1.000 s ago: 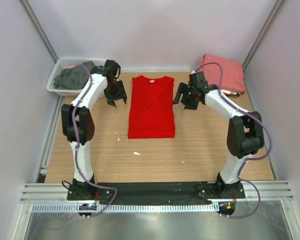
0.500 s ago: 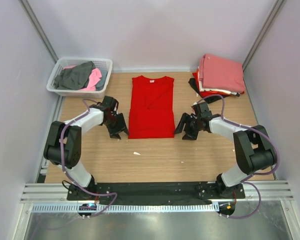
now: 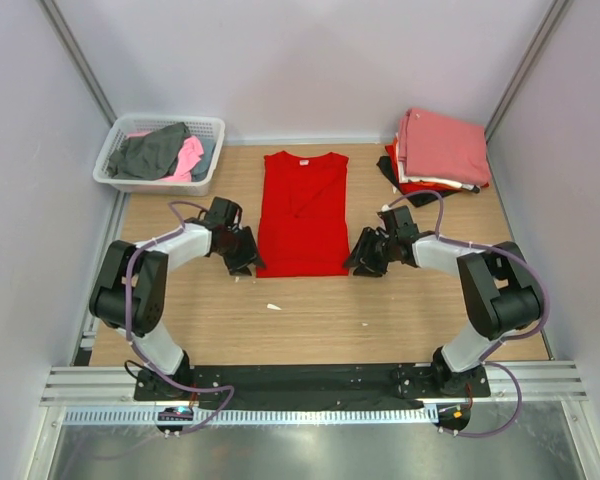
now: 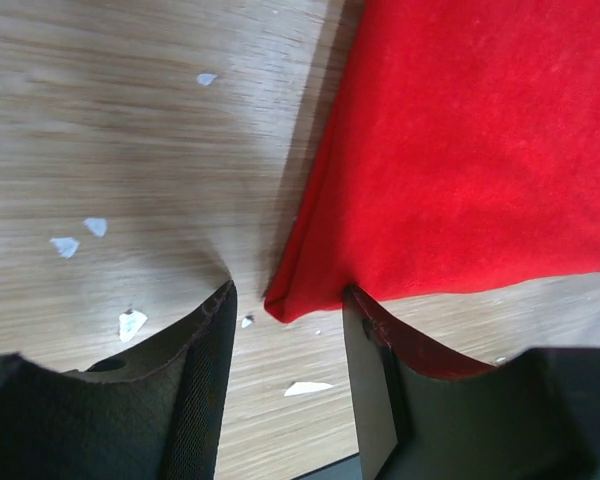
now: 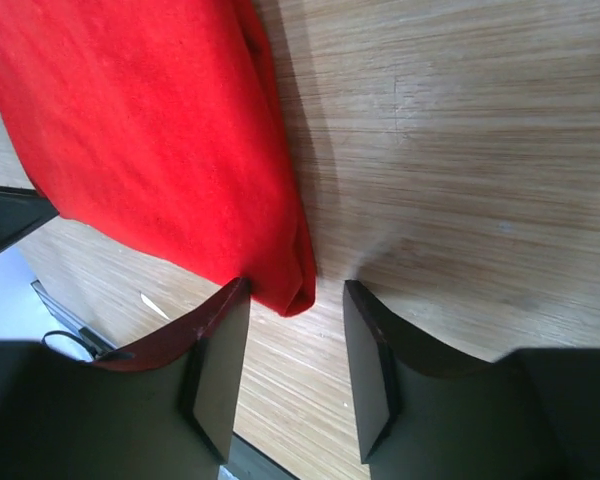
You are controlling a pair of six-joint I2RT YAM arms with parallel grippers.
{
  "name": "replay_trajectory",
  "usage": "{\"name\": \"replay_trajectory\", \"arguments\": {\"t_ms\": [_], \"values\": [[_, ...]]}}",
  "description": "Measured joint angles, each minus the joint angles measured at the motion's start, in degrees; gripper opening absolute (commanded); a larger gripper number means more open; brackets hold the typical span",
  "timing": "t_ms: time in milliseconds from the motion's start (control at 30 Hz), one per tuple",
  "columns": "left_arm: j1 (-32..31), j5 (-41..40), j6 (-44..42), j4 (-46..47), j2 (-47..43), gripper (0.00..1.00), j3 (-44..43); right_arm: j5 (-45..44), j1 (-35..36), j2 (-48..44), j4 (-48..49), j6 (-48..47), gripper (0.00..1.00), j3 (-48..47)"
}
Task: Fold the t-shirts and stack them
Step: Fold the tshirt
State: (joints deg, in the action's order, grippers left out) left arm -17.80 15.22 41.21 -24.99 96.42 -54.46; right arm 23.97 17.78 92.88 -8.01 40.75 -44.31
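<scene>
A bright red t-shirt lies flat on the table, sides folded in to a long rectangle, neck at the far end. My left gripper is open at its near left corner; in the left wrist view the corner sits between the open fingers, one finger on the cloth. My right gripper is open at the near right corner; in the right wrist view that corner lies between the fingers. A stack of folded t-shirts, salmon-pink on top, sits at the far right.
A white lattice basket with grey and pink t-shirts stands at the far left. Small white paper scraps lie on the wood near the red shirt's near edge, also in the left wrist view.
Both grippers came from beside the shirt's middle down to its near corners, then closed in until each corner lies between open fingers. The shirt has not moved.
</scene>
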Motion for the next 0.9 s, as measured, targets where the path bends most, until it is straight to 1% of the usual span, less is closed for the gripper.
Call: {"name": "replay_trajectory", "arguments": {"t_ms": [67,100,167,233,267,300,333,367,433,467,500,567,600,767,833,900], "values": [[-0.46,0.26,0.44,1.01,0.35,0.44,0.22,0.20,0.31,0.72,0.44,0.20,0.46,0.00],[-0.63,0.35,0.59,1.49,0.35,0.43,0.42,0.35,0.50,0.90,0.76,0.22,0.43,0.00],[-0.90,0.48,0.79,2.45,0.35,0.38,0.83,0.37,0.98,1.05,1.18,0.28,0.41,0.00],[-1.05,0.55,1.03,3.32,0.37,0.34,1.29,0.39,1.51,1.44,1.66,0.42,0.36,0.00],[-1.09,0.66,1.14,3.61,0.39,0.29,1.42,0.39,1.68,1.68,1.88,0.46,0.33,0.00],[-1.14,0.68,1.36,3.85,0.48,0.26,1.53,0.44,1.84,1.97,2.08,0.61,0.28,0.00],[-1.22,0.70,1.44,4.22,0.61,0.23,1.68,0.50,2.01,2.16,2.29,0.63,0.26,0.00],[-1.25,0.76,1.68,4.57,0.76,0.15,1.77,0.48,2.03,2.36,2.45,0.79,0.24,0.00],[-1.31,0.90,1.90,5.01,1.14,0.08,1.84,0.50,2.05,2.69,2.80,1.01,0.18,0.09],[-1.33,0.94,1.84,5.16,1.29,0.00,1.84,0.50,2.05,2.82,2.91,1.20,0.16,0.13],[-1.38,1.01,1.81,5.29,1.36,0.00,1.84,0.52,2.05,2.89,3.08,1.29,0.11,0.22],[-1.60,1.01,1.88,5.44,1.33,0.00,1.84,0.57,2.05,2.91,3.23,1.40,0.07,0.28],[-1.77,0.98,1.88,5.51,1.33,0.00,1.84,0.59,2.05,2.91,3.28,1.44,0.02,0.28],[-3.32,0.46,1.90,5.46,0.17,0.00,2.80,0.61,2.05,1.84,3.34,1.51,0.02,1.44],[-4.52,-0.20,1.97,4.79,-1.46,0.00,3.98,0.61,2.12,-0.24,3.34,1.62,0.02,3.37],[-6.21,-0.96,2.19,3.48,-3.96,0.00,5.51,0.44,2.60,-4.52,2.82,1.92,0.02,6.47]]}}
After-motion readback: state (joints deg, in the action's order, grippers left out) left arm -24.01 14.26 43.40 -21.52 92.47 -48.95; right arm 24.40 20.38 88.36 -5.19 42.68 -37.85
